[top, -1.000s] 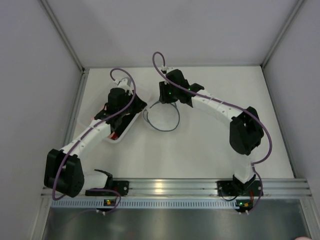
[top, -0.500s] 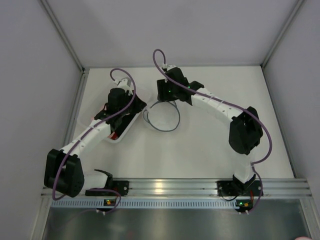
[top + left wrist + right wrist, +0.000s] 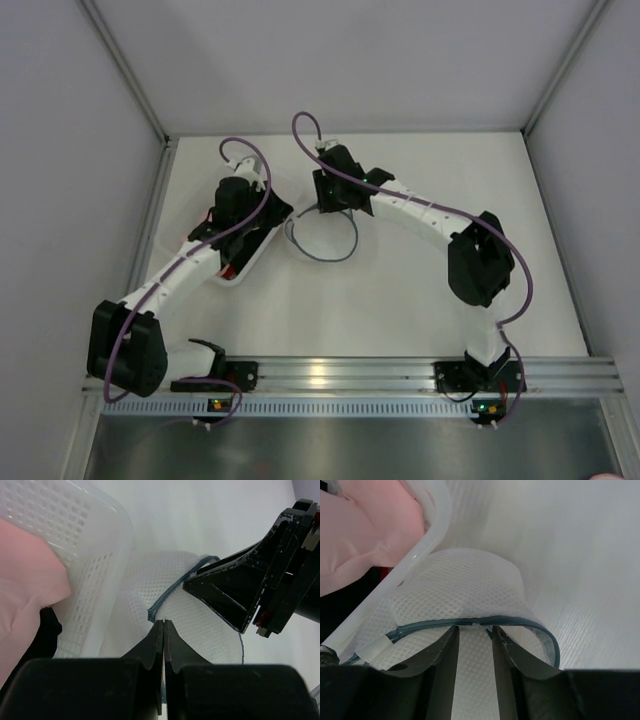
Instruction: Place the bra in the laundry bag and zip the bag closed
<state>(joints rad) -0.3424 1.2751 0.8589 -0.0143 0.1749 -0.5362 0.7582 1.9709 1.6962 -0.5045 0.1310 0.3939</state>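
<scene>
The laundry bag (image 3: 325, 240), a round white mesh pouch with a blue-grey zipper rim, lies on the table against the bin. It also shows in the left wrist view (image 3: 195, 625) and the right wrist view (image 3: 460, 585). My left gripper (image 3: 164, 622) is shut on the bag's rim at its left edge (image 3: 272, 216). My right gripper (image 3: 475, 630) is open, its fingertips either side of the zipper pull (image 3: 477, 625) at the bag's far edge (image 3: 326, 206). The bra is not visible as a separate thing; I cannot tell whether it is under the mesh.
A clear plastic bin (image 3: 240, 262) stands left of the bag, holding a pink cloth (image 3: 25, 575) and a black-and-red item (image 3: 45, 630). The right gripper's body (image 3: 235, 595) is close in front of the left fingertips. White walls enclose the table.
My right wrist has shifted a little to the left along the bag's far edge. The left arm and the bag have stayed put.
</scene>
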